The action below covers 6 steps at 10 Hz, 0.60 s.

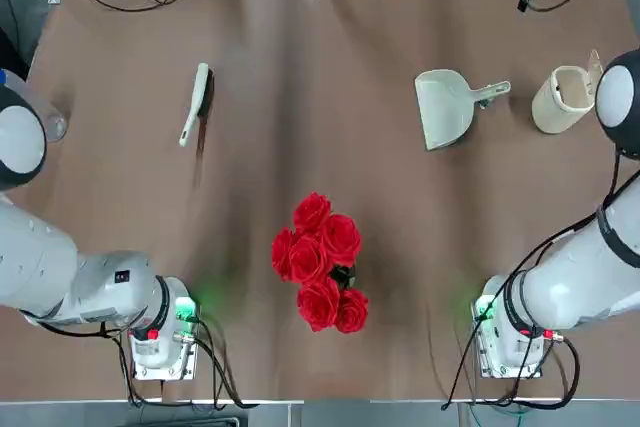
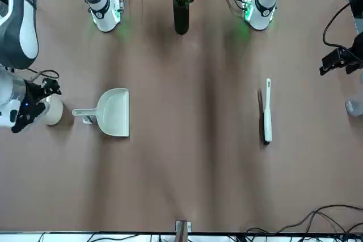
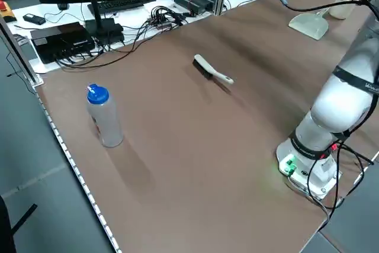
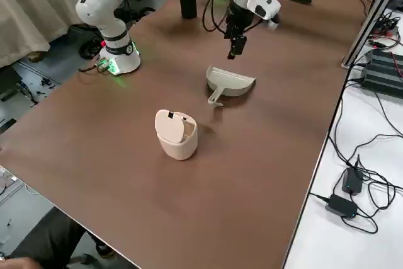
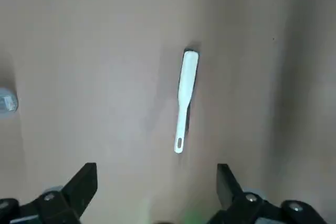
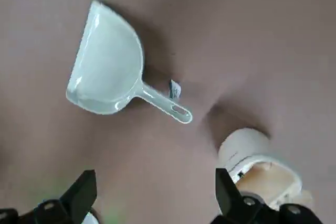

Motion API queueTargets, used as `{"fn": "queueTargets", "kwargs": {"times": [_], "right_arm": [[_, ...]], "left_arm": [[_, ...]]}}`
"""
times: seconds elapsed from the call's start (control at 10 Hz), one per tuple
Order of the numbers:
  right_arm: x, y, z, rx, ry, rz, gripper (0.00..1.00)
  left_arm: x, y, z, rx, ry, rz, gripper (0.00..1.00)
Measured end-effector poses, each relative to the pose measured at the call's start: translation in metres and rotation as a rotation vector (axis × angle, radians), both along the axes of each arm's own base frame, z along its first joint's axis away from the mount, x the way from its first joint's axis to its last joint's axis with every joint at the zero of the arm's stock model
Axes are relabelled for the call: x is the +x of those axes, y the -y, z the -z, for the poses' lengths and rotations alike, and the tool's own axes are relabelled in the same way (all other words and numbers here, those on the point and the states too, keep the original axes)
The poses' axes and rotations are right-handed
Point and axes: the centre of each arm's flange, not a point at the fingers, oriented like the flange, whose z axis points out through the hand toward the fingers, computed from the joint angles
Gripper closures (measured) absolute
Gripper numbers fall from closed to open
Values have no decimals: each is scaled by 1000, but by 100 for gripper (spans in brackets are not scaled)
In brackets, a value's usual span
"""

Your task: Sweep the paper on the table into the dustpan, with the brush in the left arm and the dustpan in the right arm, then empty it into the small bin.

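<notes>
The brush [image 5: 184, 98] lies straight ahead of the wide-open, empty left gripper [image 5: 156, 182], handle end probably nearer; the right gripper [image 6: 152, 190], open and empty too, hovers near the dustpan [image 6: 107, 69].

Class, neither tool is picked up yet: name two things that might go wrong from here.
The brush lies flat, so the open left gripper may struggle to grip its slim handle. The small bin stands just beyond the dustpan handle, so the right gripper could knock it.
</notes>
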Motion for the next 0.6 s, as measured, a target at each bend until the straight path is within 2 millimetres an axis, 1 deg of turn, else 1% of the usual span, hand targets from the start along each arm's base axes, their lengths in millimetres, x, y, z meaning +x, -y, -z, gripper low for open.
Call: {"fn": "queueTargets", "kwargs": {"times": [0.2, 0.4, 0.5, 0.6], "right_arm": [[-10, 0, -41, -36, 78, 267, 0], [-24, -7, -81, -42, 145, 463, 0], [-34, -7, -103, -35, 180, 551, 0], [-45, -7, -122, -23, 202, 591, 0]], "left_arm": [[0, 0, 0, 0, 1, 0, 0], [-1, -1, -4, 0, 7, -1, 0], [-1, -1, -6, 1, 12, -1, 0], [-2, -1, -7, 1, 13, 0, 0]]}}
